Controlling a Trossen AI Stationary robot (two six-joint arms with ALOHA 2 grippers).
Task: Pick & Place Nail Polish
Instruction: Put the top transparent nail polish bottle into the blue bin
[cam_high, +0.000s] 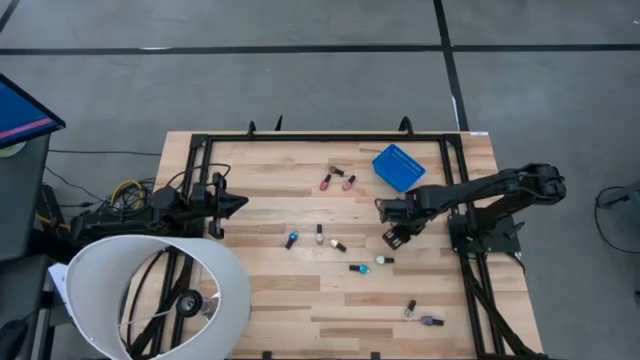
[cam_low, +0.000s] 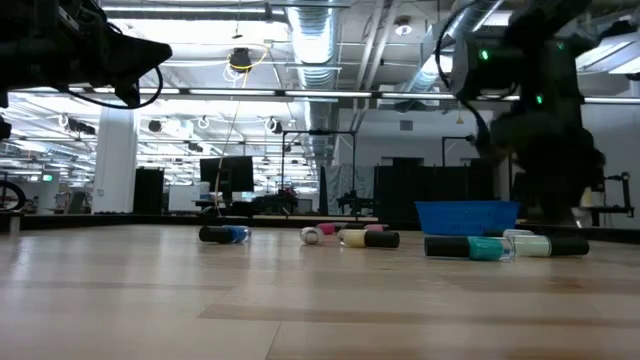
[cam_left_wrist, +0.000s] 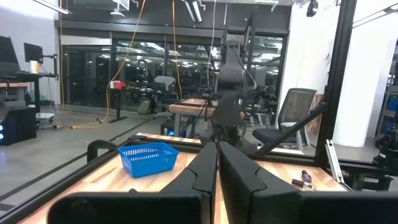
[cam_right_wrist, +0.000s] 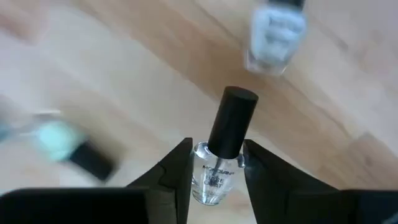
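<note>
High view: the right gripper (cam_high: 395, 236) hangs over the wooden table (cam_high: 270, 300) right of centre, just beside and at about 7 o'clock from the blue bin (cam_high: 398, 166). The left gripper (cam_high: 232, 205) waits over the left edge, at 9 o'clock from the table's middle. Nail polish bottles lie scattered: 2 pink ones (cam_high: 337, 183) near the far middle, a blue one (cam_high: 291, 240), a pale one (cam_high: 319, 235) and a dark-capped one (cam_high: 337, 245) around the centre, a teal one (cam_high: 359, 268) and a pale green one (cam_high: 384, 260) at 5 o'clock from centre, and 2 more (cam_high: 421, 315) near the near-right corner.

Low view: bottles (cam_low: 225, 234) lie on their sides across the tabletop, with the bin (cam_low: 466, 216) behind the teal one (cam_low: 468, 247).

Left wrist view: the left gripper's fingers (cam_left_wrist: 205, 171) are pressed together, holding nothing; the bin (cam_left_wrist: 148, 158) stands ahead of them.

Right wrist view: the right gripper (cam_right_wrist: 215, 163) pinches a clear bottle with a black cap (cam_right_wrist: 219, 155) between its fingers, apparently lifted off the wood, though the blur makes that hard to confirm. A pale bottle (cam_right_wrist: 275, 31) and a mint-green one (cam_right_wrist: 68, 146) lie on the table beyond.
</note>
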